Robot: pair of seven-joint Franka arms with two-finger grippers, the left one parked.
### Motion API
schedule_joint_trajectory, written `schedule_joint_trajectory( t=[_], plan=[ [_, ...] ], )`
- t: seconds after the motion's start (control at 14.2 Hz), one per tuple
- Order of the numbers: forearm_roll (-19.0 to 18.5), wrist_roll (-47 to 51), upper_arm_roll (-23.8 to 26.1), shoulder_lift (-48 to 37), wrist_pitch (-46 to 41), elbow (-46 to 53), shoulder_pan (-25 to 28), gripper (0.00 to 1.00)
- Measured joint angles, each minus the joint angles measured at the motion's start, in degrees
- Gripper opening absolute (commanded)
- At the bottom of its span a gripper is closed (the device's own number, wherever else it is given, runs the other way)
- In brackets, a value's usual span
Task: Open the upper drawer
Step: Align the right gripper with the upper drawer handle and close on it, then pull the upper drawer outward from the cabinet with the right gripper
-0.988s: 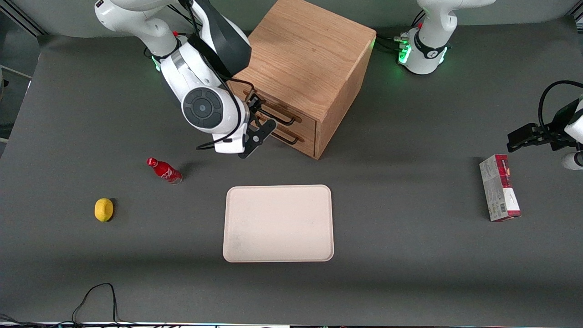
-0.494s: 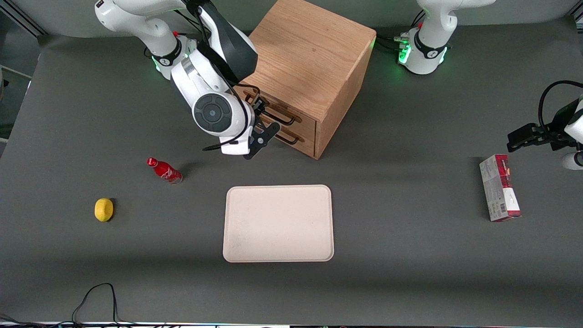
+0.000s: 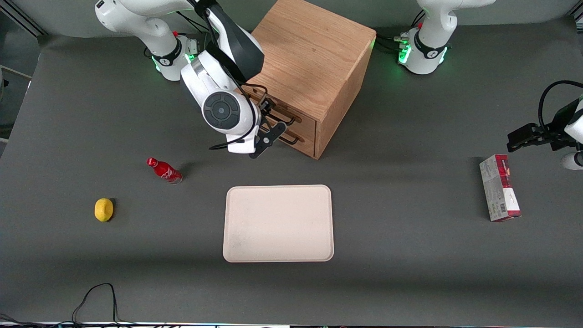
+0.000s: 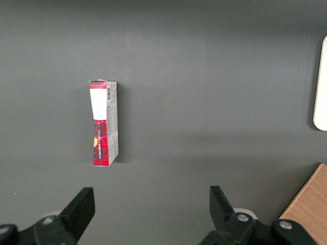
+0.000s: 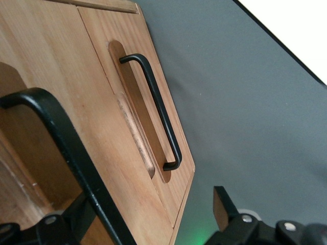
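Right arm reaches down from its base and bends in toward the drawer face of the wooden cabinet (image 3: 309,68), wrist tilted so the pincer (image 3: 268,125) points at the drawer fronts. Pincer sits right in front of the cabinet, at handle height. Its fingers (image 5: 222,206) stand spread apart; in the right wrist view the upper drawer's bar handle (image 5: 66,153) runs down between them, very close to the camera, with no pad visibly pressed on it. Whether a finger touches the bar, cannot tell.

Upper drawer (image 3: 291,114) is the top one of two in the cabinet, which stands on the table (image 3: 410,273) farther from the front camera than the cream tray (image 3: 278,223). Drawer front lies flush with the lower drawer (image 5: 127,102), whose own dark handle (image 5: 156,109) shows free and untouched, beside the pincer.

Toward the working arm's end: red cola bottle (image 3: 164,170) standing upright, lemon (image 3: 104,209) nearer the camera. Red-and-white carton (image 3: 499,187) lies toward the parked arm's end.
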Motion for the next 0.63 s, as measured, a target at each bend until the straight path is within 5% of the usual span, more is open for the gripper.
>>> schedule_joint_trajectory(
  t=[0.14,0.63],
  plan=[
    [0.08,0.05,0.0,0.0,0.02,-0.11,0.0,0.87],
    [0.59,0.32,-0.23,0.16,0.01,-0.39,-0.27,1.0]
  ],
)
